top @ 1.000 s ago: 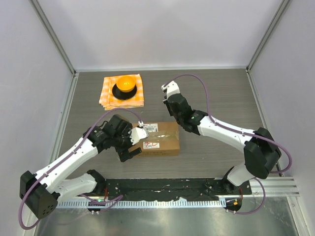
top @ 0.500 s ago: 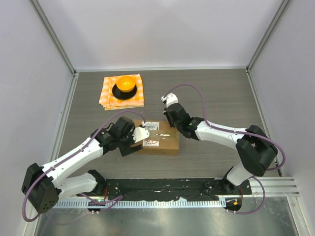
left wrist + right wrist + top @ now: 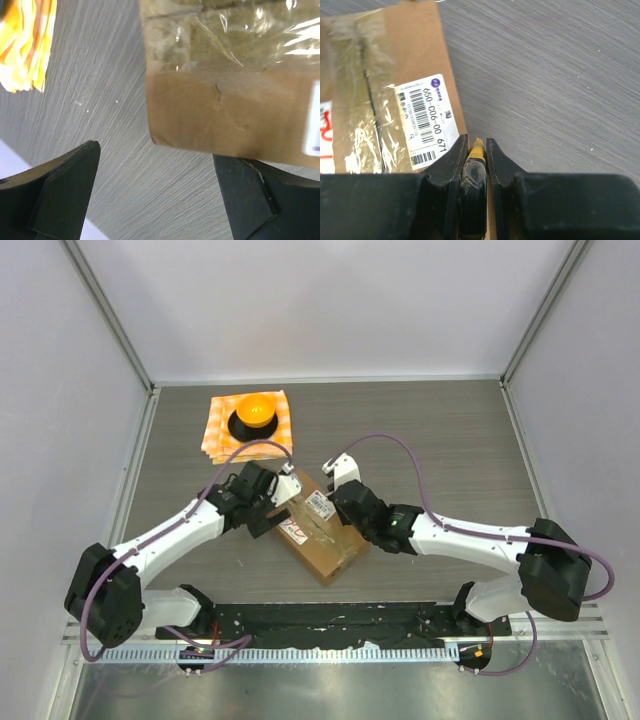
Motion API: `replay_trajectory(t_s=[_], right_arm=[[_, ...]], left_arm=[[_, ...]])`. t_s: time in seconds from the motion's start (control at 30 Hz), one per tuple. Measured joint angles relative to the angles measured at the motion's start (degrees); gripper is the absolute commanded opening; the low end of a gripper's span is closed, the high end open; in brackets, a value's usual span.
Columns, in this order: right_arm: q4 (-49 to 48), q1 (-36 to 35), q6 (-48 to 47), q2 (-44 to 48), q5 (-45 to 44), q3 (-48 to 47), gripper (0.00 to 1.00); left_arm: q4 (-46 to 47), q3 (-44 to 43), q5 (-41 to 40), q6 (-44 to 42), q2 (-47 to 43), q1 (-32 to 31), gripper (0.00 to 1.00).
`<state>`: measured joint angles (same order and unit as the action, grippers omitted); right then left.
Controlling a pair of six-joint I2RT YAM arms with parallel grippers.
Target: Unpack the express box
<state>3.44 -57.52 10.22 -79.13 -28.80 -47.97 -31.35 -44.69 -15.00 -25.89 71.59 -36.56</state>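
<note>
The express box (image 3: pixel 325 540) is a brown carton lying diagonally on the table, with a white label (image 3: pixel 320 504), a red-marked sticker (image 3: pixel 292 530) and clear tape along its seam. My left gripper (image 3: pixel 282 500) is open at the box's far-left corner; in the left wrist view (image 3: pixel 155 167) the box corner (image 3: pixel 225 115) lies just ahead of the jaws, with nothing held. My right gripper (image 3: pixel 336 502) is over the box's far edge beside the label. In the right wrist view (image 3: pixel 477 144) it is shut on a black tool with a yellow tip (image 3: pixel 477 151), next to the label (image 3: pixel 427 122).
An orange bowl (image 3: pixel 255 410) on a black dish sits on an orange checked cloth (image 3: pixel 222 436) at the back left; the cloth's edge shows in the left wrist view (image 3: pixel 25 45). Grey walls close in the left, far and right sides.
The box has turned from square-on to diagonal. My left gripper has moved up to its far-left corner. My right gripper has come down and nearer, over the label edge.
</note>
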Motion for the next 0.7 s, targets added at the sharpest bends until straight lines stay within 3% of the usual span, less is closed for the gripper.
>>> replay_trajectory(t_s=[0.23, 0.43, 0.57, 0.6, 0.7], right_arm=[[3.5, -2.4, 0.9, 3.3, -5.8, 0.7, 0.01], [5.2, -2.1, -2.3, 4.1, -11.1, -4.8, 0.01], [0.1, -2.1, -3.4, 5.5, -10.2, -8.0, 0.01], [-1.7, -2.1, -3.7, 5.9, -9.5, -8.2, 0.01], [-6.9, -2.1, -4.2, 6.2, -6.2, -8.3, 0.01]], left_arm=[[-9.7, -11.2, 20.2, -0.3, -3.7, 7.2, 1.0], [-16.9, -14.5, 36.5, -2.0, -8.1, 14.4, 1.0], [-17.6, -17.2, 40.7, -0.5, -0.3, 18.6, 0.58], [-17.5, -17.9, 40.9, 0.0, 2.1, 19.2, 0.56], [-17.2, -19.3, 41.2, 1.2, 7.5, 20.2, 0.64]])
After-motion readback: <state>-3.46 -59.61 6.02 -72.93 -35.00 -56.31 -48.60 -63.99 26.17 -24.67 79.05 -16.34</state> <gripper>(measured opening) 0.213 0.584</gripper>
